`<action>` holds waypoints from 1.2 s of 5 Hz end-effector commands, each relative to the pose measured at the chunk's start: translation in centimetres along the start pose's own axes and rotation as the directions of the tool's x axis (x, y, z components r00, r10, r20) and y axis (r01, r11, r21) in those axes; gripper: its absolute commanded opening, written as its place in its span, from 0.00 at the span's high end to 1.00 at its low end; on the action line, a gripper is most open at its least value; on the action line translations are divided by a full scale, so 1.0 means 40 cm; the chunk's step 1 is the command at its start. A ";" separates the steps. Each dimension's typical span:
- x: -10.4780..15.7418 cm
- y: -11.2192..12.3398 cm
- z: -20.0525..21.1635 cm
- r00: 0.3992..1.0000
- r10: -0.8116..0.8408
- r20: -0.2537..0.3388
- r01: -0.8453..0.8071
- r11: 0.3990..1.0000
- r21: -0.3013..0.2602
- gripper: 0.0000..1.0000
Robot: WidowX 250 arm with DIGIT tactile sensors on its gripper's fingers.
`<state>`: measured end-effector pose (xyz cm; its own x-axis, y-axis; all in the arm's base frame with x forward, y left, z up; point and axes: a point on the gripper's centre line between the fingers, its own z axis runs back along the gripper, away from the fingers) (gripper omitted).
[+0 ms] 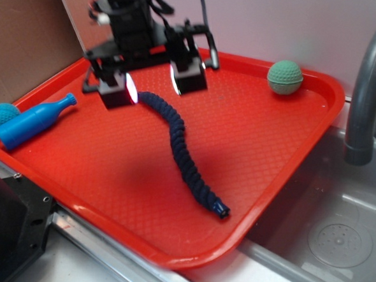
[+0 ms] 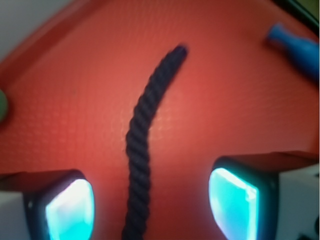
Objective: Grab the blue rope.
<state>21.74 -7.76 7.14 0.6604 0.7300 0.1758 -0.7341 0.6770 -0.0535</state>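
Though nothing is gripped yet, a red tray (image 1: 113, 177) holds the blue rope (image 1: 179, 151), lying wavy from the tray's back toward its front edge; the gripper (image 1: 154, 84) hovers with fingers spread wide on either side of the rope's far end, so lowering and closing remain

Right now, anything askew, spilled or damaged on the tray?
Nothing stands out. The blue rope lies wavy but intact on the red tray. The blue bottle lies on its side near the tray's edge, no spill visible. The open pincer straddles the rope's far end.
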 end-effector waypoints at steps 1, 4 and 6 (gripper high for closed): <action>-0.008 -0.018 -0.103 1.000 -0.016 -0.010 0.016 0.999 0.030 0.00; -0.014 0.014 -0.149 0.991 0.127 0.037 -0.130 0.985 0.117 1.00; 0.003 0.029 -0.105 0.974 0.221 0.055 -0.227 0.956 0.187 1.00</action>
<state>21.24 -7.15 2.26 0.5093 0.8357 0.2053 -0.8606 0.4940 0.1242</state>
